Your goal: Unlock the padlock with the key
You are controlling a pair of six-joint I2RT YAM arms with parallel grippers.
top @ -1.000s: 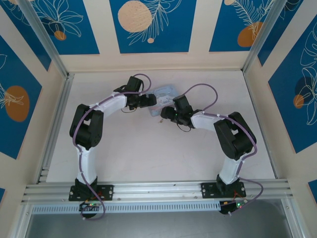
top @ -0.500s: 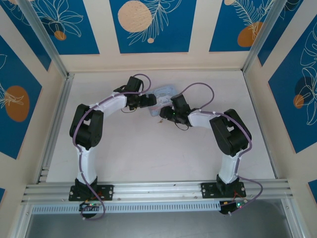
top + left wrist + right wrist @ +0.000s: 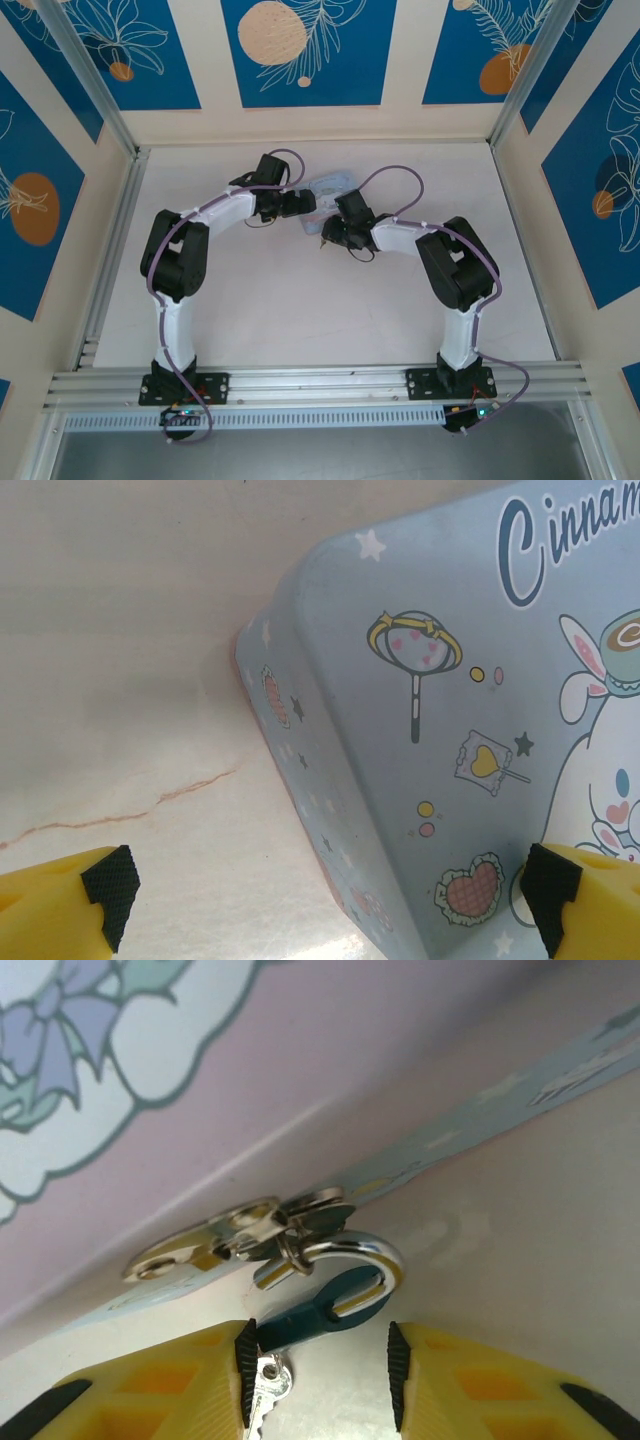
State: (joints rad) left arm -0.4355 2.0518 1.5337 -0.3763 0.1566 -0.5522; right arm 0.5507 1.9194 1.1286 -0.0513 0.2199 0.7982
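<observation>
The light blue cartoon tin (image 3: pixel 338 186) lies at the back middle of the table. On its metal hasp (image 3: pixel 240 1235) hangs the padlock (image 3: pixel 310 1322), a dark blue-grey body with a shiny shackle (image 3: pixel 378 1255) through the hasp ring. The silvery key (image 3: pixel 268 1380) lies just below the padlock body, against my right gripper's left pad. My right gripper (image 3: pixel 322 1372) is open around them; its right pad touches nothing. My left gripper (image 3: pixel 330 895) is wide open and straddles a corner of the tin (image 3: pixel 450 730) without pressing it.
Both arms meet at the tin, the left gripper (image 3: pixel 305 207) on its left side and the right gripper (image 3: pixel 328 237) at its front. Pale table surface (image 3: pixel 280 310) spreads in front. Frame rails and patterned walls enclose the table.
My right arm has shifted left toward the tin's front and its jaws have narrowed around the padlock and key. The left arm has not moved.
</observation>
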